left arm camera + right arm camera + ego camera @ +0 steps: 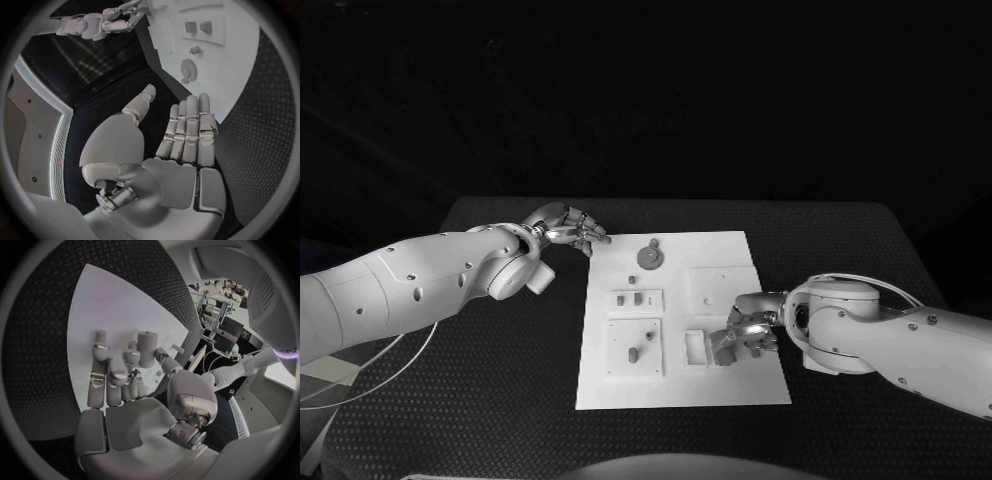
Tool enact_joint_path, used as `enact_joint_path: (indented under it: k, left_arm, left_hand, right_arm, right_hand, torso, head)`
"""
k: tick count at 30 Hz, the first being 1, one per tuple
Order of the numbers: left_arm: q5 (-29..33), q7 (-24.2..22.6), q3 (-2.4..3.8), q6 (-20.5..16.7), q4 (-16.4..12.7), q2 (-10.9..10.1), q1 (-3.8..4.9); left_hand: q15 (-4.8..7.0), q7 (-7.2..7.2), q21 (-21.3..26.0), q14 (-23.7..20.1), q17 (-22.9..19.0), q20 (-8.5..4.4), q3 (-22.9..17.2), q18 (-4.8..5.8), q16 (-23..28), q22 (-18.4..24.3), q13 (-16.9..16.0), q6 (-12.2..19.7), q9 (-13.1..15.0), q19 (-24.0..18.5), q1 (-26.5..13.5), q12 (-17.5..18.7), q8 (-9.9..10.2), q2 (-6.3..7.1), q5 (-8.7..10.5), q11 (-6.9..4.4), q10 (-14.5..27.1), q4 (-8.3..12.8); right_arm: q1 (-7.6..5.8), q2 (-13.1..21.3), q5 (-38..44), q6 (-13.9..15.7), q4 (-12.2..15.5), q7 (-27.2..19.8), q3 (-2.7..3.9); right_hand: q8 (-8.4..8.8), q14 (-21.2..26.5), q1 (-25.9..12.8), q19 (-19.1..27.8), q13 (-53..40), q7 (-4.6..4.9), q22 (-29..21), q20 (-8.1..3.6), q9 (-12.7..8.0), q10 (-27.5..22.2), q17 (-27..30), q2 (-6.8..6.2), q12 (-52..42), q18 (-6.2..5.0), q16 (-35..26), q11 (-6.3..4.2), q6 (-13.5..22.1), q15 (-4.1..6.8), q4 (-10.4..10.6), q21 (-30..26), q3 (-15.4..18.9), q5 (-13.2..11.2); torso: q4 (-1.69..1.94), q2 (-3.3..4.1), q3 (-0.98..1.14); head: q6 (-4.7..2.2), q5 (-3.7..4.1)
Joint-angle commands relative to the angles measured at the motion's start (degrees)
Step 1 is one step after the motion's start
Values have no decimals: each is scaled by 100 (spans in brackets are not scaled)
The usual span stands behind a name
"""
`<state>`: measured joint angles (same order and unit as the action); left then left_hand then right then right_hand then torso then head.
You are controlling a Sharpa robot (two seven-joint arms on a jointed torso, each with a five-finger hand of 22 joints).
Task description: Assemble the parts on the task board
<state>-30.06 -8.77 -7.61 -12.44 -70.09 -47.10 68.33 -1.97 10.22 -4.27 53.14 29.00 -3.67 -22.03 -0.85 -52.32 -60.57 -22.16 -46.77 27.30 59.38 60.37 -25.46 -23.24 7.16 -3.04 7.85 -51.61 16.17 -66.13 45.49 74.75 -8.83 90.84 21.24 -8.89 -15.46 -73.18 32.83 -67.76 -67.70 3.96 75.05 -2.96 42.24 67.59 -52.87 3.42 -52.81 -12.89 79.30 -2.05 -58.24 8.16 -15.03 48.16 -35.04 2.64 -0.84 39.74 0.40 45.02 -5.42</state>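
Hovering over the task board (733, 390), right robot hand (741, 338) curls; left robot hand (568, 230) hovers open.

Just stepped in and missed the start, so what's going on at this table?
A two-armed robot is working on a white task board with small parts on it. Its right hand is down over the board's right side, fingers curled; whether it holds a part is unclear. Its left hand hovers open and empty off the board's far left corner.
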Motion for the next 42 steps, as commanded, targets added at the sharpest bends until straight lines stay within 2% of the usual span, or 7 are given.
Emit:
enact_joint_path:
  k: [1, 7, 13, 22, 30, 42]
  left_arm:
    - [21, -66, 3, 24, -13, 0, 3]
    - [19, -66, 3, 25, -17, -2, 3]
    - [19, -65, 3, 29, -18, 0, 3]
    - [19, -66, 3, 33, -21, 4, 3]
    - [19, -65, 3, 36, -17, 5, 3]
    - [19, -63, 3, 34, -19, 4, 3]
  left_hand:
    - [3, 9, 12, 31, 8, -5, -21, -1, 21, -9, 8, 42, -10, 12, -41, -31, 26, -3, 18, -7, 14, -3]
    - [3, 9, 12, 31, 9, -5, -23, -1, 22, -10, 8, 43, -10, 12, -40, -32, 25, -2, 18, -7, 14, -1]
    - [3, 9, 12, 32, 11, -4, -23, 0, 22, -10, 9, 42, -11, 12, -41, -32, 25, -2, 18, -7, 15, -1]
    - [2, 10, 11, 32, 13, -3, -21, 1, 24, -11, 10, 42, -11, 12, -53, -32, 24, 1, 18, -5, 17, -4]
    - [1, 10, 12, 32, 15, -2, -19, 2, 25, -11, 10, 42, -12, 12, -62, -33, 23, 2, 18, -5, 19, -7]
    - [1, 10, 12, 32, 17, -2, -19, 2, 26, -12, 11, 42, -13, 12, -68, -34, 23, 2, 18, -4, 20, -8]
  right_arm:
    - [-29, 23, -210, 249, 62, -70, 28]
    - [-42, -2, -459, 385, 51, -59, 56]
    - [-43, -125, -548, 271, -105, -41, 53]
    - [-42, -377, -646, 240, -345, -35, -7]
    - [-9, -517, -656, 107, -443, -34, -63]
    - [1, -546, -700, 21, -432, -26, -74]
  right_hand:
    - [-10, -22, -24, -8, 10, 36, 65, 35, 13, 54, 10, 31, 10, -211, -30, -3, -70, 3, -46, 5, -8, 25]
    - [15, -30, -161, -18, 30, 35, 52, 37, 11, 66, 16, -86, 24, -211, -47, -5, -87, 5, -2, -11, -18, 25]
    - [36, -34, -238, -23, 39, 34, 46, 32, 10, 68, 16, -163, 30, -211, -55, -6, -91, 7, 51, -22, -51, 25]
    - [50, -30, -274, -19, 43, 37, 45, 30, 9, 61, 15, -182, 36, -211, -61, -3, -87, 5, 82, -29, -72, 25]
    - [62, -26, -334, -16, 43, 38, 45, 31, 11, 56, 11, -193, 36, -211, -62, -1, -92, 3, 133, -35, -88, 25]
    - [73, -20, -368, -11, 43, 41, 46, 31, 11, 48, 8, -194, 37, -211, -64, 1, -88, 1, 160, -39, -100, 25]
  torso:
    - [1, 2, 1]
    - [2, 1, -1]
    - [2, -1, -6]
    - [1, 3, 3]
    - [1, 6, 6]
    - [-6, 2, 4]
  head:
    - [2, -2]
    - [3, -4]
    - [20, 1]
    - [27, -8]
    - [40, -13]
    - [56, -38]
